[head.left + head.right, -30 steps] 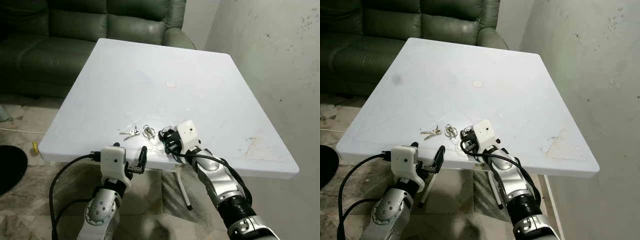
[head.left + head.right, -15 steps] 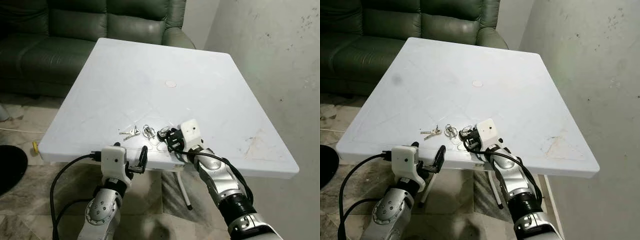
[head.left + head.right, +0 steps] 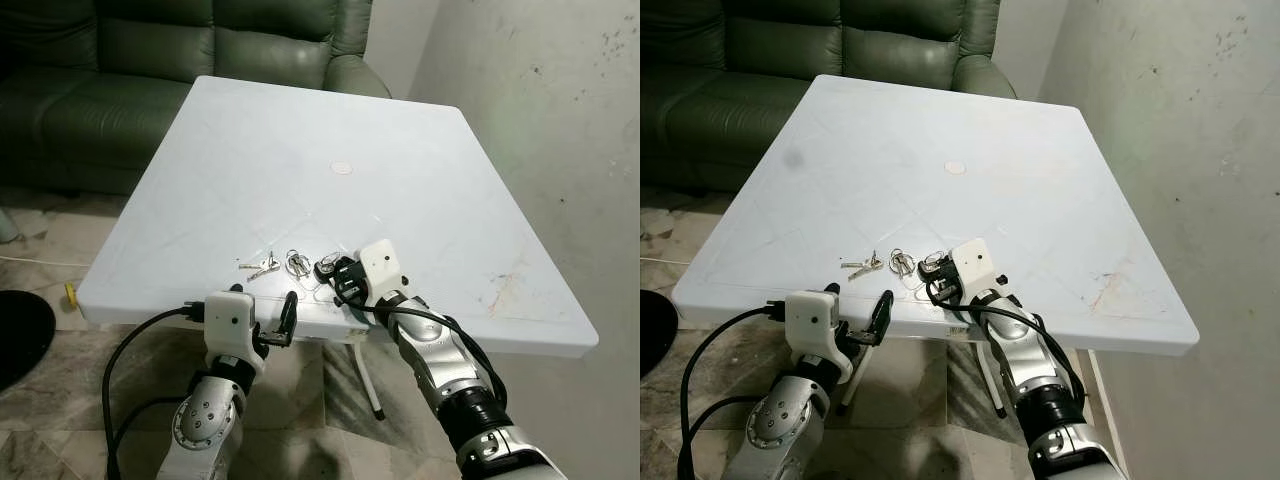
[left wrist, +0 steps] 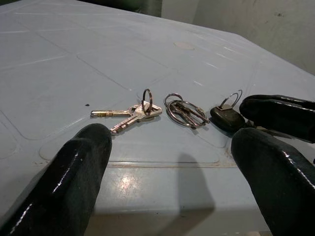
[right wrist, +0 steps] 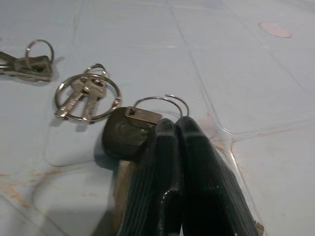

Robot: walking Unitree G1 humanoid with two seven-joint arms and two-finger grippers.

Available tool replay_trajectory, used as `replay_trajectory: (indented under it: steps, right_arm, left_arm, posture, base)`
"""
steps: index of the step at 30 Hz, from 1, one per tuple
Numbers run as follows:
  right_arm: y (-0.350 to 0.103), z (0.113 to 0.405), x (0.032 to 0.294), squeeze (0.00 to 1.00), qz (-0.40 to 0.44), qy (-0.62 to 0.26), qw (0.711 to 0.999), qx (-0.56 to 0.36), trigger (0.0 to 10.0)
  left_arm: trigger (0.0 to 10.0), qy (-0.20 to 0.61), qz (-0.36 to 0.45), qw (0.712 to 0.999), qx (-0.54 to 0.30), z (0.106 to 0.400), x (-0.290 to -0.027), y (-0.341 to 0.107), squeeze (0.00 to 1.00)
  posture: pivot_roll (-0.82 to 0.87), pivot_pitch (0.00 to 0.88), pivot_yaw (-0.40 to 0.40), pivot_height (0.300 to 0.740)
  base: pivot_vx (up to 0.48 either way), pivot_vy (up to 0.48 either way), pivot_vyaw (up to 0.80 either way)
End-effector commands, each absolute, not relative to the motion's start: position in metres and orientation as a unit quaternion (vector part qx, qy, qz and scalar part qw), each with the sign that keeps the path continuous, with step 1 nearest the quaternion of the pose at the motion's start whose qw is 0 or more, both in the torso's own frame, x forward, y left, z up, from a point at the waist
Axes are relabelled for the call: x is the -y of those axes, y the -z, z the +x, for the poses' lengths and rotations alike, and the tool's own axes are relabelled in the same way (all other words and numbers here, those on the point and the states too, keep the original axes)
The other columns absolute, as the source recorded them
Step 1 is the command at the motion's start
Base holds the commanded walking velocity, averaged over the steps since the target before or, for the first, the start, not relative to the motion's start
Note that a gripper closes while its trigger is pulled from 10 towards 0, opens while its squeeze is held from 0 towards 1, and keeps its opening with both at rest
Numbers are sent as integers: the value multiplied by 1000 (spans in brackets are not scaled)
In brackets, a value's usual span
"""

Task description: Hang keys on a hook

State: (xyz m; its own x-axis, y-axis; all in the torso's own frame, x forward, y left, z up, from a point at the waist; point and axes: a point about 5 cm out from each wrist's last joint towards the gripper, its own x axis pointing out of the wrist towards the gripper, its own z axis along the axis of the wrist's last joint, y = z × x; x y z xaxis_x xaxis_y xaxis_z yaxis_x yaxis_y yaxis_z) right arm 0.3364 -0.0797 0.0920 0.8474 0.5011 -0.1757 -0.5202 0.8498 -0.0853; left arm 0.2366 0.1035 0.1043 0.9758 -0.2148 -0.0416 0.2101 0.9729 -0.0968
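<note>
while closed, right end effector (image 5: 170, 129) touches black key fob (image 5: 123, 137).

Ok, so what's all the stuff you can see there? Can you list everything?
Table: one, white, in front of the robot.
Key sets: three, near the table's front edge; silver keys, ring of keys, black fob key.
Sofa: one, dark green, behind the table.
Wall: grey, marked, on the right.
Floor: marbled tiles.
Left pincer: black, open, at the table's front edge.
Right pincer: black, shut, at the black fob key.
</note>
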Motion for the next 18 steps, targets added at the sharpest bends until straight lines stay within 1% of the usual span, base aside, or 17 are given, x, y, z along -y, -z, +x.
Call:
replay_trajectory:
  steps: [1, 2, 3, 4, 5, 6, 7, 16, 17, 18]
  right_arm:
    - [-93, 338, 83, 0, -71, -265, 958, -76, 6353]
    - [-92, 338, 83, 0, -71, -267, 958, -79, 4353]
    - [-92, 338, 83, 0, -70, -268, 958, -80, 4745]
    - [-91, 337, 83, 0, -63, -274, 956, -84, 4431]
    - [-92, 337, 82, 0, -62, -275, 956, -82, 5922]
    - [-92, 337, 82, 0, -62, -275, 956, -82, 5922]
    - [-90, 337, 82, 0, -73, -276, 955, -86, 10000]
    - [-89, 338, 84, 0, -86, -271, 955, -87, 10000]
    - [-89, 338, 84, 0, -85, -270, 955, -86, 9686]
    - [-89, 338, 84, 0, -85, -269, 956, -85, 8667]
  left_arm:
    - [10000, 112, -44, 993, -18, 238, -99, -109, 0]
    - [10000, 112, -44, 993, -18, 238, -99, -109, 0]
    - [10000, 112, -44, 993, -18, 238, -99, -109, 0]
    - [10000, 113, -43, 993, -17, 238, -99, -109, 0]
    - [10000, 113, -42, 993, -17, 239, -99, -109, 0]
    - [10000, 113, -42, 993, -17, 239, -99, -109, 0]
    - [10000, 113, -42, 993, -16, 239, -99, -109, 0]
    - [10000, 111, -42, 993, -17, 239, -99, -109, 0]
    - [10000, 111, -41, 993, -17, 239, -99, -109, 0]
    - [10000, 111, -42, 993, -17, 239, -99, -109, 0]
  posture:
    - [177, 41, -140, 715]
    - [177, 41, -140, 715]
    - [177, 40, -139, 715]
    - [177, 40, -139, 715]
    - [177, 42, -140, 715]
    - [177, 42, -140, 715]
    - [176, 44, -140, 715]
    - [177, 47, -140, 715]
    - [177, 47, -140, 715]
    - [177, 47, -140, 715]
  base:
    - [0, 0, 0]
    - [0, 0, 0]
    - [0, 0, 0]
    - [0, 0, 0]
    - [0, 0, 0]
    - [0, 0, 0]
    - [0, 0, 0]
    - [0, 0, 0]
    - [0, 0, 0]
    - [0, 0, 0]
